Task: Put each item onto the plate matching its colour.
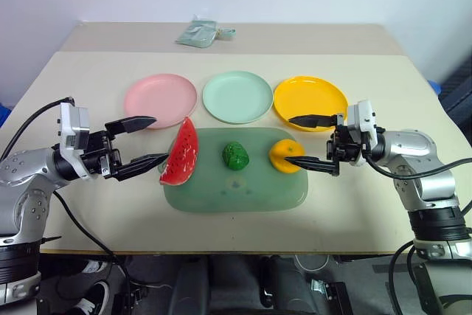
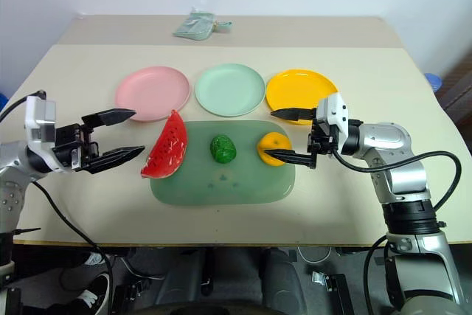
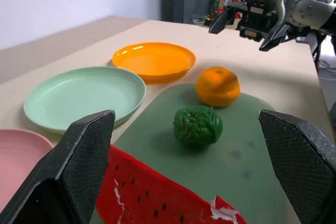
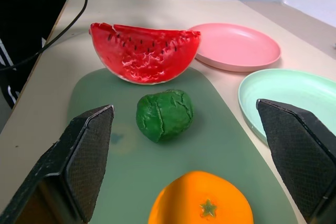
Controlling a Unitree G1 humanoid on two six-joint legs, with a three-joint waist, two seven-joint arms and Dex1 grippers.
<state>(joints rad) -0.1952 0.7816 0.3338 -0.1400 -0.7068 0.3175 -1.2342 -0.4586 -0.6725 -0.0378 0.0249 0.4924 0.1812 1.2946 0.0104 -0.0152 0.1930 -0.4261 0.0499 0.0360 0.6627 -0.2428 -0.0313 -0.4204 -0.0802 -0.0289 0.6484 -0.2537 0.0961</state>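
Note:
On a translucent green mat [image 1: 236,191] lie a red watermelon wedge [image 1: 181,154], a dark green lumpy vegetable [image 1: 236,156] and an orange fruit [image 1: 285,156], left to right. Behind the mat stand three plates in a row: pink [image 1: 160,100], mint green [image 1: 237,97], yellow-orange [image 1: 310,101]. My left gripper [image 1: 161,139] hangs open just left of the watermelon, pointing at it. From the right, my right gripper [image 1: 287,140] reaches in open, and the orange fruit [image 4: 202,203] sits close in front, between its fingers.
A pale green pouch [image 1: 198,32] lies at the back of the table. The table's front edge runs just below the mat, with bare tabletop [image 1: 96,204] to the mat's left and right.

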